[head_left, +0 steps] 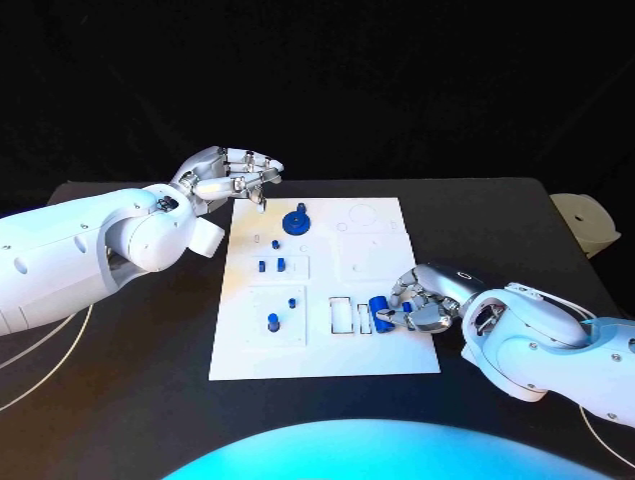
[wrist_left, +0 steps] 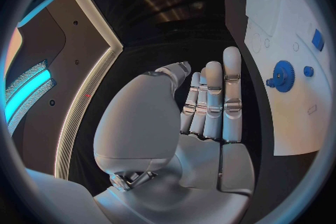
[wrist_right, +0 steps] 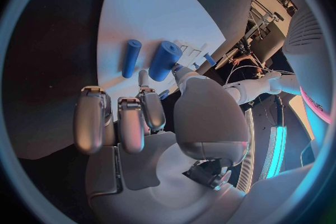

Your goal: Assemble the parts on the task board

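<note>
Right now, working at the near right edge of the task board (head_left: 324, 350): right robot hand (head_left: 418, 305) over the white plate, fingers curled toward two blue cylinders lying there, a thicker one (wrist_right: 164, 60) and a thinner one (wrist_right: 131, 57). Hard to tell whether anything is actually pinched; thumb tip looks to be touching or just beside the thick cylinder, other fingers short of it. Left robot hand (head_left: 235, 178) raised at the far left corner of the board, fingers together and nearly straight in the wrist view, holding nothing. Blue gear (head_left: 300, 221) lying flat near the far end, small blue pegs (head_left: 273, 266) standing in the left column of sockets, empty rectangular slots (head_left: 343, 315) just beside the right hand. Probably the step in hand: picking up one cylinder for a slot or socket nearby. Best done by closing on the thick cylinder across its middle, thumb opposite the fingers, so no rolling toward the thin one. Lift straight, keep the axis level, line up with the slot before lowering, press only once seated. Left hand better kept clear of the gear.
</note>
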Robot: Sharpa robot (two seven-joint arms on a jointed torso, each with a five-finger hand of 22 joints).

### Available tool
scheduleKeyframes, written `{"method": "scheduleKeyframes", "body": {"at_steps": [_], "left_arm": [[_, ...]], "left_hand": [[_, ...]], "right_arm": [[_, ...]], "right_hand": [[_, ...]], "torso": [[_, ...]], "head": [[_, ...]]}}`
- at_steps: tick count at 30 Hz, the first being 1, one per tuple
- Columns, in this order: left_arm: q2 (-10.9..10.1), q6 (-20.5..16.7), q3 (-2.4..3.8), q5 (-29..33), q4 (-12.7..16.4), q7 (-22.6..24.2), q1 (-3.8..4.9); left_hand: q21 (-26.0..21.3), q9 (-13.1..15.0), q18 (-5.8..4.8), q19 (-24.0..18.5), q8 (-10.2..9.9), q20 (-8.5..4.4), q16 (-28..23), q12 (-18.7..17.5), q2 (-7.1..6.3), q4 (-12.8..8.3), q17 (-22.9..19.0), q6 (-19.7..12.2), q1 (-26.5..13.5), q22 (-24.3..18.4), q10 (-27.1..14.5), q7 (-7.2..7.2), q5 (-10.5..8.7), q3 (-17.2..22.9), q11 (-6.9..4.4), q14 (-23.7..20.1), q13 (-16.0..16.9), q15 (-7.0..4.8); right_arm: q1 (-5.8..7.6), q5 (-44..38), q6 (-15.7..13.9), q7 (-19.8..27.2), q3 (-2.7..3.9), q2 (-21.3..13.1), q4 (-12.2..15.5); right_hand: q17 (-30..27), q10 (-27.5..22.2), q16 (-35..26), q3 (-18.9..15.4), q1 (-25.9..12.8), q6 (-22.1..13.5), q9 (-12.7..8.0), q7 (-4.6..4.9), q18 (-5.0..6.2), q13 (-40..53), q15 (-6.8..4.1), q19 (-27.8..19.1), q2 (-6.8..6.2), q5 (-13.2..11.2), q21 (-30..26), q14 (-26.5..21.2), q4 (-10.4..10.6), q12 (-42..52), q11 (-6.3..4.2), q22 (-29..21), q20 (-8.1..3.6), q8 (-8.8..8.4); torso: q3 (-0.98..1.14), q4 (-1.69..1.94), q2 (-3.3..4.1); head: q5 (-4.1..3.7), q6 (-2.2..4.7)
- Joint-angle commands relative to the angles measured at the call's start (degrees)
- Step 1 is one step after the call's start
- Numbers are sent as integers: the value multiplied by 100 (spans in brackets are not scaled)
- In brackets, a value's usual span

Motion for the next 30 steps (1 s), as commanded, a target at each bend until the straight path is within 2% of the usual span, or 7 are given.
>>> {"method": "scheduleKeyframes", "body": {"at_steps": [1,10,17,21,24,30], "left_arm": [[-1,74,3,41,21,45,3],[-14,82,3,41,28,34,3],[-20,81,3,41,33,31,3],[-27,79,2,41,36,30,3],[-28,77,2,41,36,32,3],[-27,74,2,41,35,32,3]], "left_hand": [[-22,8,35,-9,28,43,13,26,0,-9,7,-31,-49,3,-43,-4,0,37,-8,-33,7,18],[-22,8,35,-9,28,43,13,26,0,-9,7,-31,-49,3,-43,-4,0,37,-8,-33,7,18],[-22,8,35,-9,28,43,13,26,0,-9,7,-31,-49,3,-43,-4,0,37,-8,-33,7,18],[-22,8,35,-9,28,43,13,26,0,-9,7,-31,-49,3,-43,-4,0,37,-8,-33,7,18],[-22,8,35,-9,28,43,13,26,0,-9,7,-31,-49,3,-43,-4,0,37,-8,-33,7,18],[-22,8,35,-9,28,43,13,26,0,-9,7,-31,-49,3,-43,-4,0,37,-8,-33,7,18]], "right_arm": [[-56,-167,287,-123,-12,57,-40],[-105,-175,329,-147,-12,148,-62],[-112,-177,178,-165,-12,145,-48],[-113,-190,-49,-176,-11,114,-8],[-112,-193,-180,-187,-8,74,53],[-50,-89,-506,-155,22,-31,284]], "right_hand": [[892,-27,28,-35,-27,-13,6,5,-75,80,45,259,-4,2,19,477,-14,-20,8,385,43,-16],[893,-27,28,-48,-1,0,11,3,-75,85,44,259,1,-4,23,476,-22,-18,5,389,43,-12],[907,-21,38,-63,93,55,31,-11,-78,105,36,261,64,29,40,478,-36,-8,-6,408,39,7],[935,6,55,-40,259,164,57,-38,-87,148,16,272,190,52,83,483,-65,23,-31,450,26,42],[963,41,72,48,447,306,83,-87,-95,197,-16,284,316,-108,126,489,-123,61,-72,490,3,92],[1003,86,95,147,537,446,113,-148,-105,252,-58,299,418,-116,175,497,-138,108,-125,534,-33,156]], "torso": [[1,-1,2],[0,-10,-2],[2,-8,-3],[1,-8,-2],[-1,-8,-7],[-2,-11,-7]], "head": [[10,-11],[-4,-27],[-1,-31],[3,-30],[0,-38],[-5,-32]]}}
